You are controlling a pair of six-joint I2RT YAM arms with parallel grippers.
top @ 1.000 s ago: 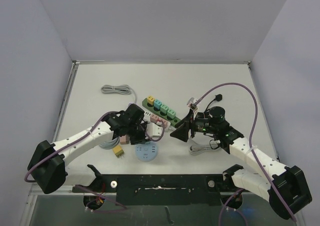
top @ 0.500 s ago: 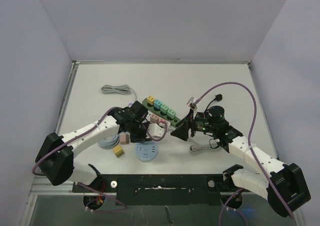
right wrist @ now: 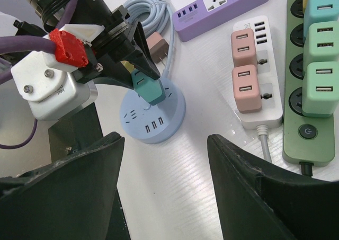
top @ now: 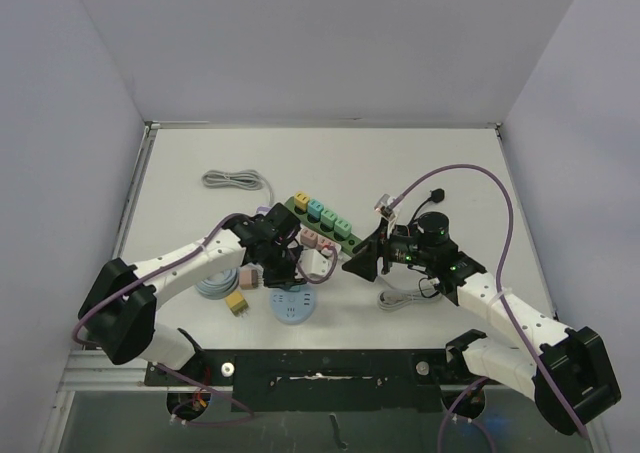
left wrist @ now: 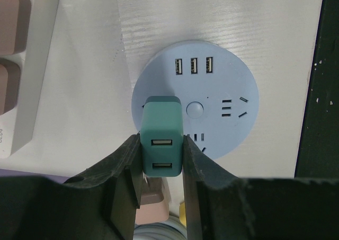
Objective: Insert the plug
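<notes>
Shows the left gripper (left wrist: 161, 158) clamped on the teal plug (left wrist: 162, 136), poised over the blue socket hub (left wrist: 222, 86) just below the grip, and the right gripper (right wrist: 165, 144) open, empty. Calls for squaring the plug to the slots (left wrist: 226, 108), then pressing straight down.

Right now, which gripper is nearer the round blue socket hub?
Left. The left gripper holds the teal adapter right at the hub; the right gripper hangs open, apart, off to the hub's right.
</notes>
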